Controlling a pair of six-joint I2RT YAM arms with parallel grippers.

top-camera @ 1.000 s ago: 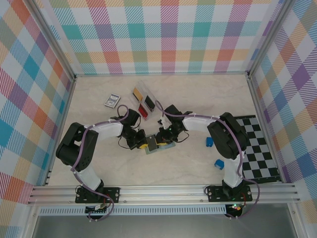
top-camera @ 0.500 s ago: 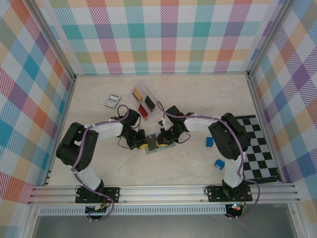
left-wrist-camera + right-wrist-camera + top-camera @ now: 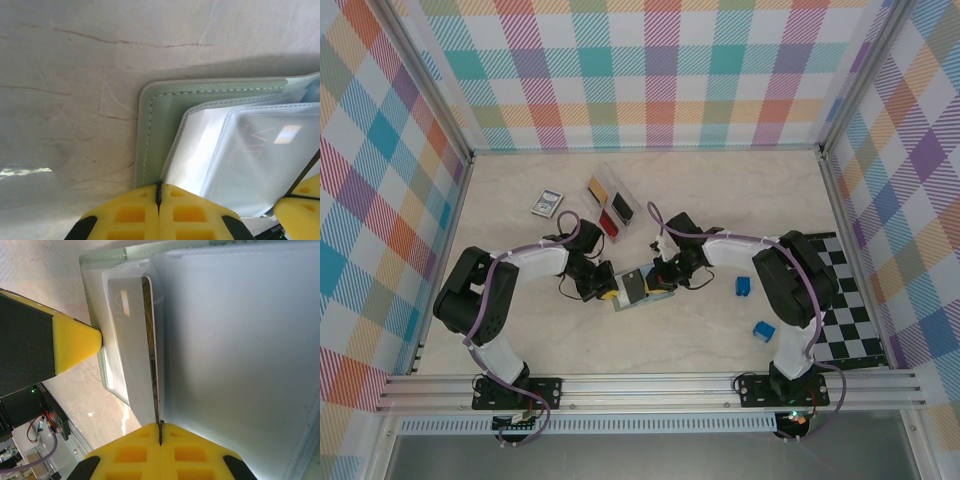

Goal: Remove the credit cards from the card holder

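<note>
The sage-green card holder [image 3: 660,296] lies open on the table between both arms, pale pockets up. My left gripper [image 3: 608,291] is shut on its near edge; in the left wrist view the yellow fingertips [image 3: 159,184] pinch the green border of the card holder [image 3: 160,110]. My right gripper [image 3: 657,281] is shut on a thin credit card [image 3: 156,390], seen edge-on where it sticks out of a pocket of the card holder [image 3: 240,340]. From above that card [image 3: 633,286] looks dark. The left gripper's yellow finger [image 3: 75,342] shows at the holder's left end.
A clear compartment tray [image 3: 610,203] behind the arms holds tan, red and dark cards. A grey-edged picture card [image 3: 547,203] lies left of it. Two blue blocks [image 3: 743,287] [image 3: 762,330] sit to the right, near a checkered mat [image 3: 845,300].
My right gripper has closed on the card's edge and drawn back a little to the right, its arm swinging right. The left gripper has stayed shut on the holder.
</note>
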